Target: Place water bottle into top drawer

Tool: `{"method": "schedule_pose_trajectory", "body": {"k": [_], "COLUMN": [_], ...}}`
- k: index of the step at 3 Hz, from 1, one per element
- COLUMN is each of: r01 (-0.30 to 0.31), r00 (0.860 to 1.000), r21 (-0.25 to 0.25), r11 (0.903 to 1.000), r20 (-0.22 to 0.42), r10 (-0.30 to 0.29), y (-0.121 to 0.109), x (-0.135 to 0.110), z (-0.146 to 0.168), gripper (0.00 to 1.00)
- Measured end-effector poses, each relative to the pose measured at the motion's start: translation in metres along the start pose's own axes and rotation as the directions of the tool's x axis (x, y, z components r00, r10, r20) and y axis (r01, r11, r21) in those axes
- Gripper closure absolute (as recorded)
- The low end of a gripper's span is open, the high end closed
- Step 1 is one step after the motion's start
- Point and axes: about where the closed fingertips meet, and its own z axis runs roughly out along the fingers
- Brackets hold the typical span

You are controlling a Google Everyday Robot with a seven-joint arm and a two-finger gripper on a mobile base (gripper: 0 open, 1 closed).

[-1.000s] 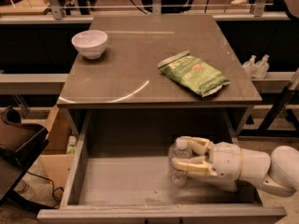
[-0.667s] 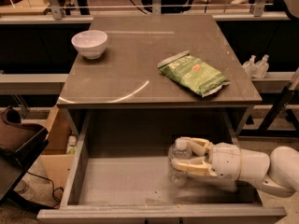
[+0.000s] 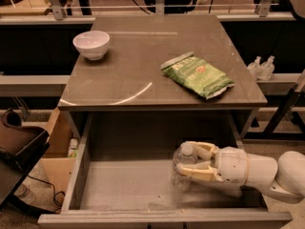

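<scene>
Down inside the open top drawer [image 3: 119, 187], right of centre, the hand [image 3: 187, 158] is letting go of the water bottle [image 3: 180, 179] upright, base near the floor, seemingly to stand it there

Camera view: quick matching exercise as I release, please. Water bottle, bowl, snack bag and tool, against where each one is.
Things:
1. water bottle
2. white bowl
3. green snack bag
4. tool

Places:
A. on the table, far left corner in the picture
B. upright inside the top drawer
C. on the table, right side in the picture
D. reaching into the drawer from the right, opening around the bottle

Pairs: 1-B, 2-A, 3-C, 4-D
</scene>
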Motion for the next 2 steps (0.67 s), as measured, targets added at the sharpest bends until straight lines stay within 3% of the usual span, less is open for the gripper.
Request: {"method": "schedule_pose_trajectory", "body": {"k": [2], "r01": [-0.002], "r00": [1.000], "r21": [0.017], "r11": [0.9999], "r20": [-0.002], "r10": [0.002], "y": [0.0008], "x": [0.0013], "z": [-0.0081], "gripper": [0.25]}}
